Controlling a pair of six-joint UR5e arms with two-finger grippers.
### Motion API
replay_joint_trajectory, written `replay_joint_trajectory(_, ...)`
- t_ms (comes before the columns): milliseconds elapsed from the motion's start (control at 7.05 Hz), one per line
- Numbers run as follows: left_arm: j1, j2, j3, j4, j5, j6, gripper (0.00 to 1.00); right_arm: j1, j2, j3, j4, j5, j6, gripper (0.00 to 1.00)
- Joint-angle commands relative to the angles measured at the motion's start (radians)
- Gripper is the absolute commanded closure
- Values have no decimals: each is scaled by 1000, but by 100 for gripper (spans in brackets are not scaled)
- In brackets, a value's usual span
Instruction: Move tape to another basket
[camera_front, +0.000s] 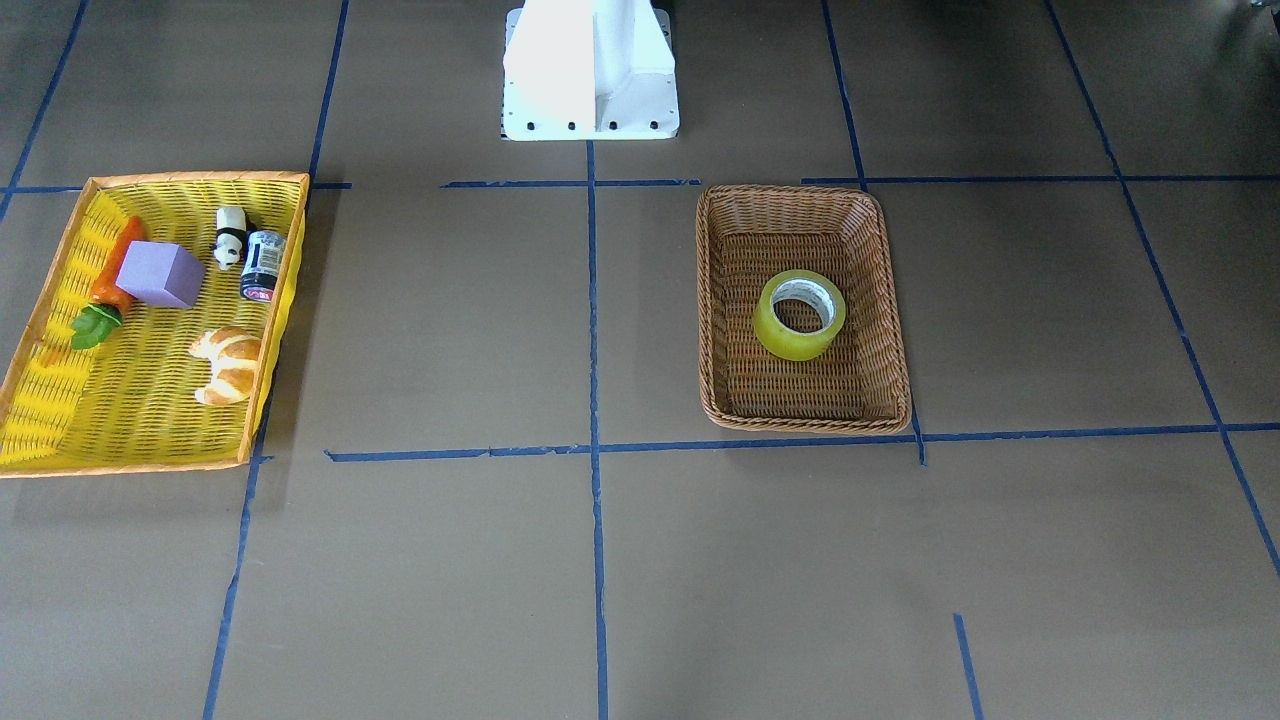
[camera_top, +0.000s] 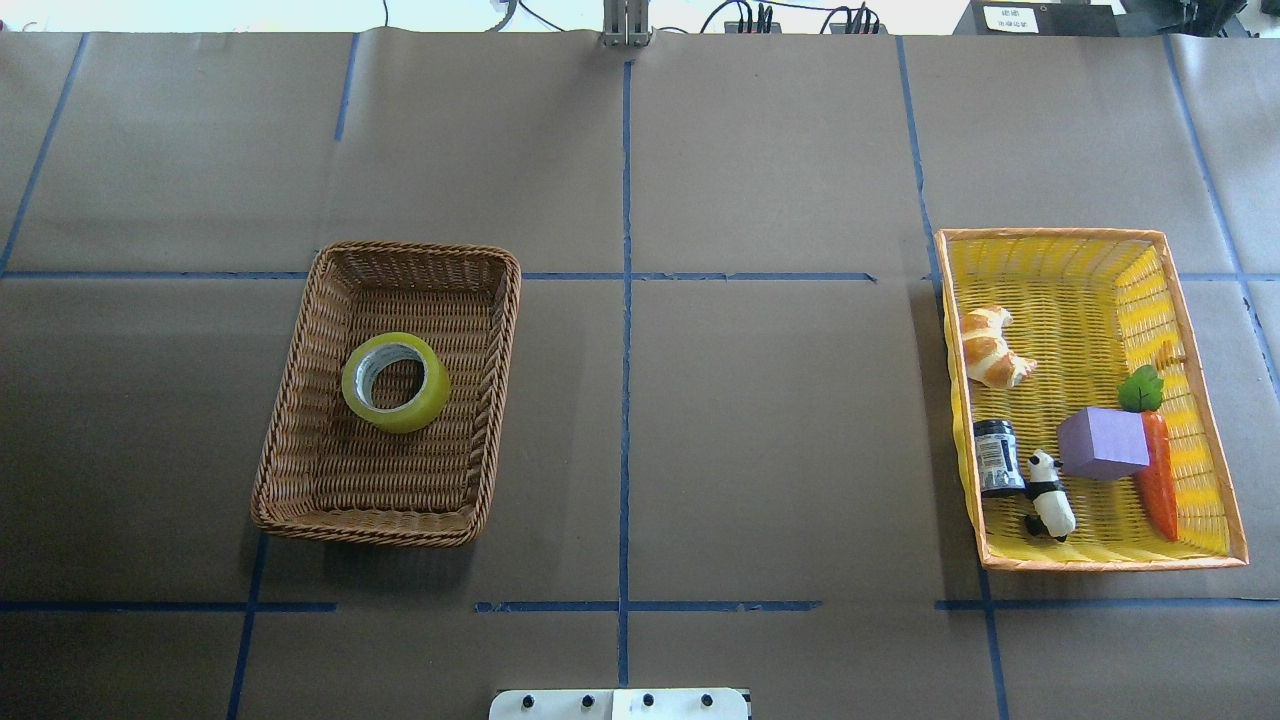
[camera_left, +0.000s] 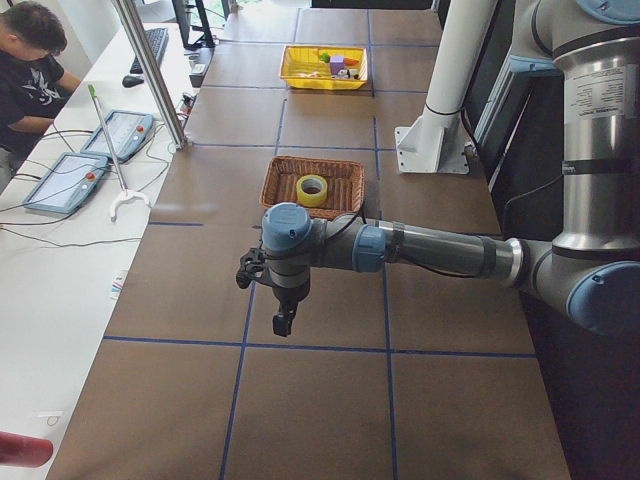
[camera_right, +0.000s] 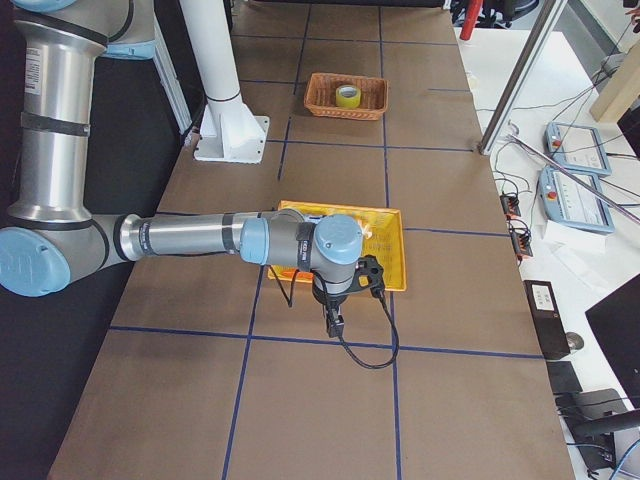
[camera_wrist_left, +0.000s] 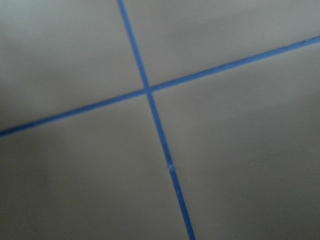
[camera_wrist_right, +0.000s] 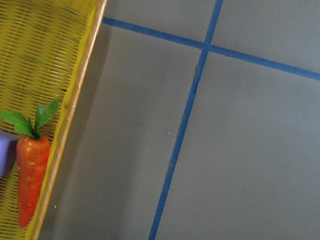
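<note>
Fingers (camera_left: 283, 322) only in side views (grip unclear), tape (camera_top: 405, 420) inside basket (camera_top: 295, 400)

You'll see a bright yellow woven tray with an orange rim (camera_top: 1110, 564) on the brown paper-covered table (camera_top: 780, 440). It holds a toy croissant (camera_top: 990, 348), an orange plastic carrot (camera_top: 1160, 485), a purple foam block (camera_top: 1103, 443), a small panda figure (camera_top: 1048, 495) and a dark labelled jar (camera_top: 998, 458).
</note>
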Motion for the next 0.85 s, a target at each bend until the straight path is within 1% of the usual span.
replay_joint_trajectory(0,-7,79,3,-4,-5,1,0,3,-8,-1,0,0,3,0)
replay_joint_trajectory(284,-4,82,26,-5,13,-9,0,2,-10,-1,0,-3,7,0)
replay_joint_trajectory(709,-3,82,15,-8,11,-3,0,2,-8,-7,1,-1,23,0)
